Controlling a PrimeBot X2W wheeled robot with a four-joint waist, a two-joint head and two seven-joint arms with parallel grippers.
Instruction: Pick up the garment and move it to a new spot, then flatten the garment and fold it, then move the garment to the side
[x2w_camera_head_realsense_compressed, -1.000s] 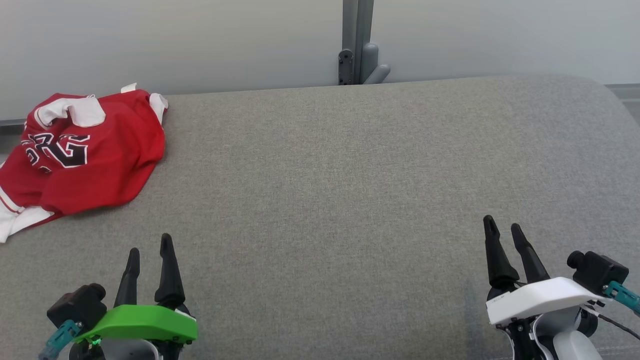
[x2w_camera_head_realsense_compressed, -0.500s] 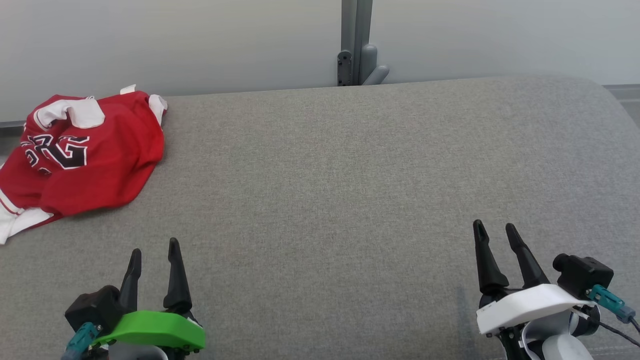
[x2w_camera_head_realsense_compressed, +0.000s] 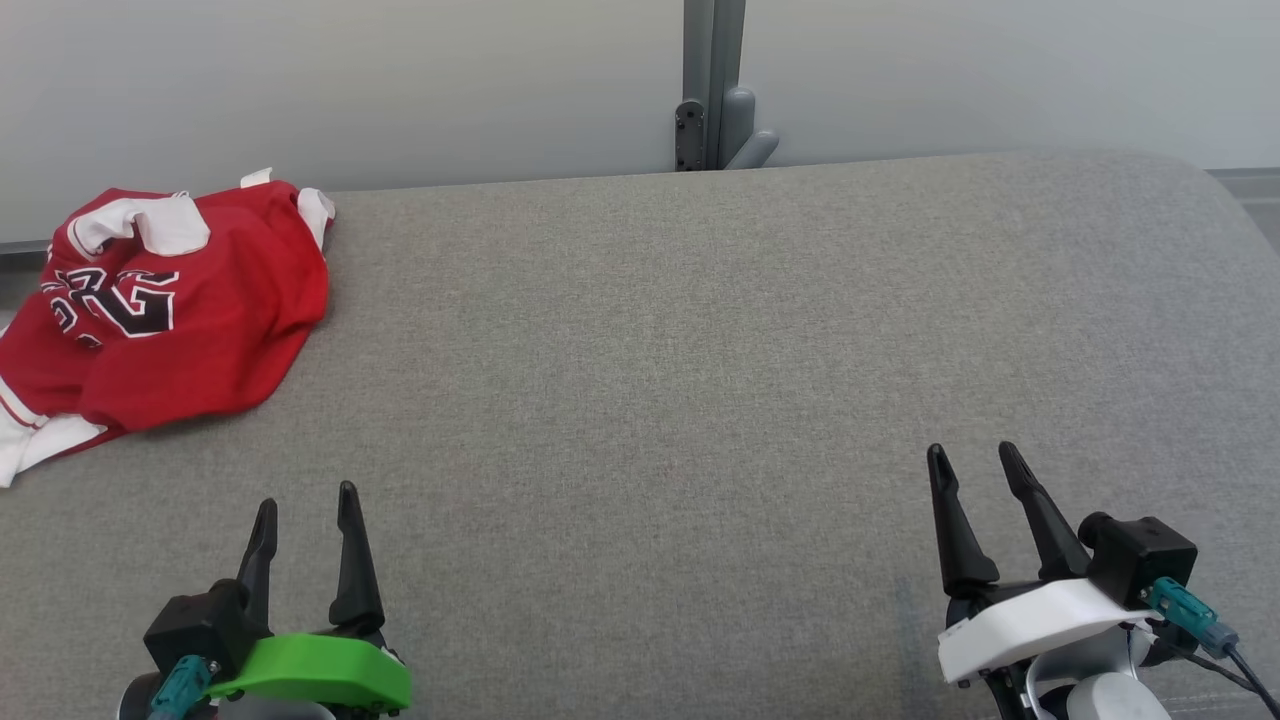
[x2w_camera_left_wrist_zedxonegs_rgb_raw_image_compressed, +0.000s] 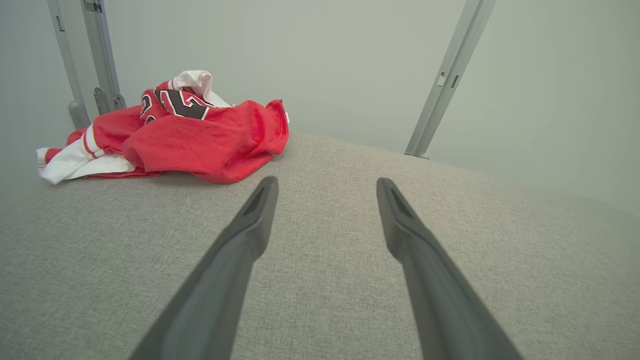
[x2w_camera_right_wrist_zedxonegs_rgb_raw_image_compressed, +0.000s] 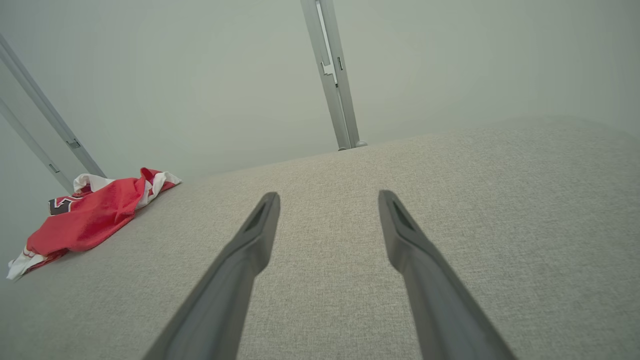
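While the garment (x2w_camera_head_realsense_compressed: 190, 320) stays, left gripper (x2w_camera_head_realsense_compressed: 306, 497) and right gripper (x2w_camera_head_realsense_compressed: 972, 449) drew back.

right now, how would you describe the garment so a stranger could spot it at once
Start at the wide grey fabric surface before the pale wall. At its far left corner, ahead of the left gripper, lies a crumpled garment. It is bright red with white trim and black numerals, unlike the plain grey around it.

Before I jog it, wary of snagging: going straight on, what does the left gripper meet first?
The left gripper likely meets the pale wall first, clearing the crumpled red jersey to its left; depth unclear.
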